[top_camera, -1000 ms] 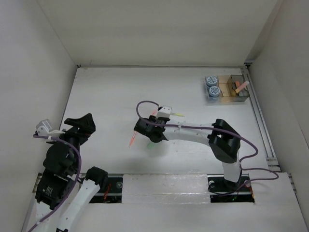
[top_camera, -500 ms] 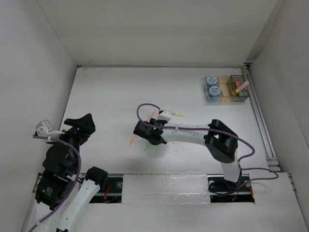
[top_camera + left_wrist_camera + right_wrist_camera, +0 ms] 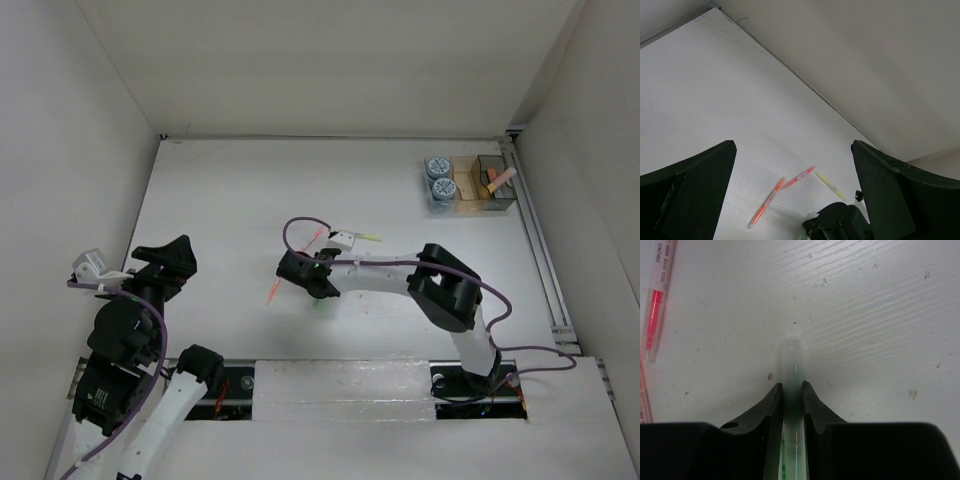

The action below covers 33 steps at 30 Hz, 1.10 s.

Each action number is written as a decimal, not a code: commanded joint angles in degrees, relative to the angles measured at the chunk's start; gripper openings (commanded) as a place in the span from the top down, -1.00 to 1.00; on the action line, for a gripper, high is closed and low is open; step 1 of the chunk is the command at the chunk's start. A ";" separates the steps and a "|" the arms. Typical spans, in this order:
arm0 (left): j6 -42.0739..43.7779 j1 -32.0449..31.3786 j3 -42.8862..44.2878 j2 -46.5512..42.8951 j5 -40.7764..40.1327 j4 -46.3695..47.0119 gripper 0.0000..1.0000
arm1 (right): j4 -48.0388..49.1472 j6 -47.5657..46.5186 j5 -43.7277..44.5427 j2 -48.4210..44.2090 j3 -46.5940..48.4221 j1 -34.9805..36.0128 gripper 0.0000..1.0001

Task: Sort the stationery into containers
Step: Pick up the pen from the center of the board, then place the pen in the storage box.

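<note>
My right gripper [image 3: 791, 387] is down at the table, its jaws shut on a green pen [image 3: 791, 360] that lies flat and pokes out ahead of the fingertips. From above, that gripper [image 3: 315, 290] is at the table's middle, with a bit of the green pen [image 3: 320, 303] showing beside it. An orange pen [image 3: 277, 285], a red pen [image 3: 318, 237] and a yellow pen [image 3: 365, 238] lie loose around it. The clear containers [image 3: 497, 203] stand at the far right, holding two blue-and-white pots [image 3: 438, 178] and a pink-orange marker [image 3: 497, 181]. My left gripper [image 3: 792, 145] hangs open and empty at the left.
White walls close in the table on the left, back and right. A rail [image 3: 540, 250] runs along the right edge. The orange pen [image 3: 660, 295] lies just left of my right fingers. My right arm's forearm [image 3: 445, 285] reaches to the middle.
The right jaws have closed onto the green pen. The right arm has dropped and shifted slightly toward the near edge. The left arm has stayed put.
</note>
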 commanded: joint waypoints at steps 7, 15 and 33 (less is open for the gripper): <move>0.38 0.20 0.35 -0.35 0.50 1.90 -1.00 | 5.19 -0.86 -2.91 -3.13 -4.48 -3.15 1.00; 0.38 0.20 0.35 0.17 0.50 1.90 -1.00 | 15.91 -17.88 4.31 -17.45 -11.08 -13.67 1.00; 0.38 0.20 0.35 -0.35 0.50 1.90 -1.00 | 14.52 -39.97 -2.89 -18.88 0.61 -57.98 1.00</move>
